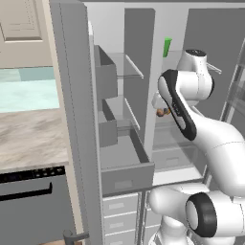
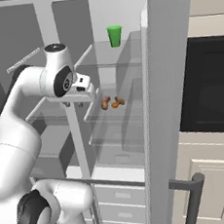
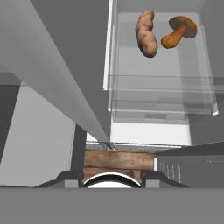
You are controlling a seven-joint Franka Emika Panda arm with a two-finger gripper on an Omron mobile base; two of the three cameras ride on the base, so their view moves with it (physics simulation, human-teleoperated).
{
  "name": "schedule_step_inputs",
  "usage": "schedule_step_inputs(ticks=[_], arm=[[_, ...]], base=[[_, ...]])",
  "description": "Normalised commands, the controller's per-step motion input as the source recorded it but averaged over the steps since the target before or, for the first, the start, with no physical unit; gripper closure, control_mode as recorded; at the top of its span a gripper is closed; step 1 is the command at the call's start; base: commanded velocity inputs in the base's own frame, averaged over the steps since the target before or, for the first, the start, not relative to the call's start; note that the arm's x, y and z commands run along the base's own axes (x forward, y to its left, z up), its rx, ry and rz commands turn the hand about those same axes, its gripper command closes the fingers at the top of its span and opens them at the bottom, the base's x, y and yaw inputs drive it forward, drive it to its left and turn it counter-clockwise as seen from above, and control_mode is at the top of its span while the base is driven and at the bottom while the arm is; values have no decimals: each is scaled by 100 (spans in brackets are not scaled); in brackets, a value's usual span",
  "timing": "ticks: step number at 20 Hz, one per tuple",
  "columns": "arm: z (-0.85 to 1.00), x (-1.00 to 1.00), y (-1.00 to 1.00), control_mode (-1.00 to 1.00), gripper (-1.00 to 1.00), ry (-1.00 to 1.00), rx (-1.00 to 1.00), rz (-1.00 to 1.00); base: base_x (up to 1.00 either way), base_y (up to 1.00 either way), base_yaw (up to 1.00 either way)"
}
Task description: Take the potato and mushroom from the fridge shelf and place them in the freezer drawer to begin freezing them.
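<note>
The potato (image 3: 146, 34) lies on the fridge shelf (image 3: 148, 87), ahead of my pincer (image 2: 71, 104) and a little to its right in the hand view, with the mushroom (image 3: 178, 33) just beside it on the far side, the two close but apart. In the right base view both sit beyond my pincer, on the pane at about its height.

Going left to right in the left base view: a pale cabinet door (image 1: 21, 21) and a marbled counter (image 1: 31, 139) stand well left of my pincer, with a dark oven front (image 1: 28, 191) under the counter. Next comes the open grey fridge door (image 1: 76, 119) with its small bins (image 1: 106, 76). The freezer drawer (image 1: 125, 178) is pulled out, below my pincer and to its left, its flat front showing a small recess. Pale stacked drawers (image 1: 119, 215) sit under it.

In the right base view a green cup (image 2: 115, 36) stands on the shelf above my pincer, farther in. Right of that is the other grey door (image 2: 167, 108) with a dark handle (image 2: 191, 198), then a black appliance front (image 2: 206, 84) over beige cabinets (image 2: 213, 172).

My pincer hangs before the shelf, touching nothing I can see; I cannot tell whether it is spread or pressed together.
</note>
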Motion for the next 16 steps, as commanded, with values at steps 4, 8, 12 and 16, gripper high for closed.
schedule_step_inputs(ticks=[4,8,12,16], arm=[[-19,-14,-14,-100,-100,-13,0,0],[-52,3,-69,-100,-100,-6,0,-27],[-52,47,-68,-100,-100,0,0,-34],[-19,65,-37,-100,-100,0,0,-29]], base=[[0,0,0],[0,0,0],[0,0,0],[0,0,0]])
